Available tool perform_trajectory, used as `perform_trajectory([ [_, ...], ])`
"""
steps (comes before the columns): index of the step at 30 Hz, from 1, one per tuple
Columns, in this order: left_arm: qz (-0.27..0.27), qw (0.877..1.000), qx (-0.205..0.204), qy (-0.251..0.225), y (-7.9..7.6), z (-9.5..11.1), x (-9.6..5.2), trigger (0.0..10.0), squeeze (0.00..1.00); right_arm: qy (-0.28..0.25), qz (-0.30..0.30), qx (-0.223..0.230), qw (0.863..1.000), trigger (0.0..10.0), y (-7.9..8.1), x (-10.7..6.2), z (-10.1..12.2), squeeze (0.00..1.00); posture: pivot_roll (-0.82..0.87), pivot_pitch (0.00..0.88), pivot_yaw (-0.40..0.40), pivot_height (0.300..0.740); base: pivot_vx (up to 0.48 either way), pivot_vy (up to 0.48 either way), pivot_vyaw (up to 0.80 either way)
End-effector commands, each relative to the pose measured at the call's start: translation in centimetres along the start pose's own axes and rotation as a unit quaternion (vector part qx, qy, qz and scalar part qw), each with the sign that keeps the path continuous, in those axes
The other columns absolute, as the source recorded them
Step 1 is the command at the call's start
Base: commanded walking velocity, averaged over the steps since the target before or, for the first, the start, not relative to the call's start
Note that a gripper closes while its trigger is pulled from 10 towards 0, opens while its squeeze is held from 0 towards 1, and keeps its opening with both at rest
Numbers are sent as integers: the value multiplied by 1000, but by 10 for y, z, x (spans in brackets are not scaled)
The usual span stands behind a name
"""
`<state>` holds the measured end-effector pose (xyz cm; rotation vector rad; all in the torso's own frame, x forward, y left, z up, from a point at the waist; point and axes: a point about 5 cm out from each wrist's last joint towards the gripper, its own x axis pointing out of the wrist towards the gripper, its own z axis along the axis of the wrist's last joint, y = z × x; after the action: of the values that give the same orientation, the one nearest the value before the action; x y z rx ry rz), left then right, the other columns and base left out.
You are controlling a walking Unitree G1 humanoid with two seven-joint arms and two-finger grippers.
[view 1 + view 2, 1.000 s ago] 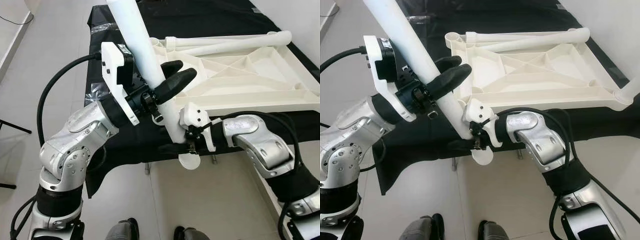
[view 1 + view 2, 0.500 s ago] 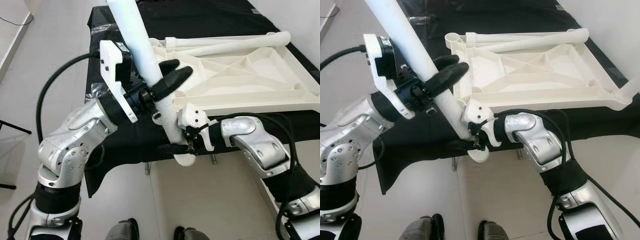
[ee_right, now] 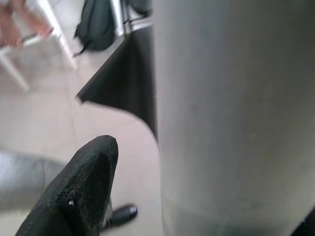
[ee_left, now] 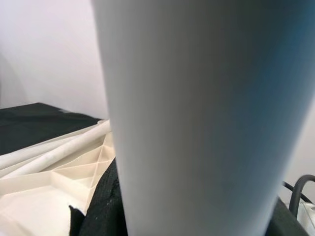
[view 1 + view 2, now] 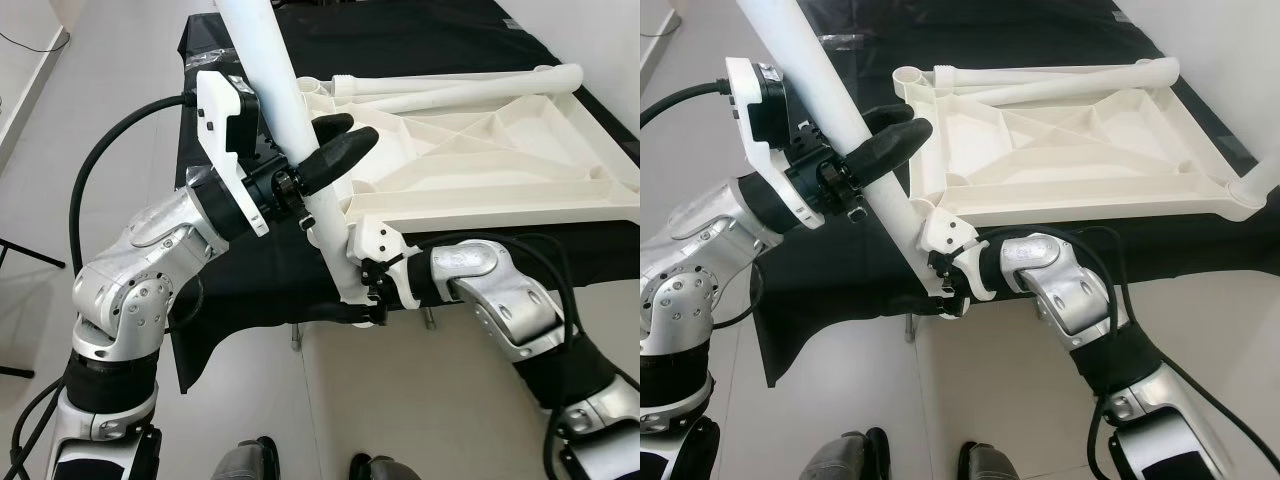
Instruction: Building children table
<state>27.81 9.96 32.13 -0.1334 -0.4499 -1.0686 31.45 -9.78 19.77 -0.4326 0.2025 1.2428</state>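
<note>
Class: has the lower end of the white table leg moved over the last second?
Yes. The table leg's lower end has shifted towards the upturned tabletop's near corner, carried by both grippers.

head cameras downward, wrist cameras hugging leg

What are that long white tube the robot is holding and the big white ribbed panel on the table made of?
The long white tube, held by the left hand and right hand, looks like matte moulded plastic: smooth, evenly white, no grain. The big white ribbed panel seems the same plastic, judging by its thin moulded ribs. The black table cover looks like cloth, perhaps.
</note>
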Motion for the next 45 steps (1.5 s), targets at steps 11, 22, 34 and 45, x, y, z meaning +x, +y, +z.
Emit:
perform_trajectory([
  [11,-22,999,16,-28,7,13,3,0,0,-7,-32,79,996,0,-3,18,-8,0,13,185,-21,740,0,0,0],
  [22,-31,998,21,-43,12,19,3,0,0,-4,-33,79,996,0,-2,20,-8,0,12,184,-21,740,0,0,0],
  [34,-16,996,-7,-84,19,34,-4,10000,1000,-108,-56,99,988,0,-16,5,18,0,13,186,-18,740,0,0,0],
  [45,-13,994,28,-105,-7,53,-12,10000,1000,-204,-180,120,955,0,-57,-27,42,0,16,193,-19,740,0,0,0],
])
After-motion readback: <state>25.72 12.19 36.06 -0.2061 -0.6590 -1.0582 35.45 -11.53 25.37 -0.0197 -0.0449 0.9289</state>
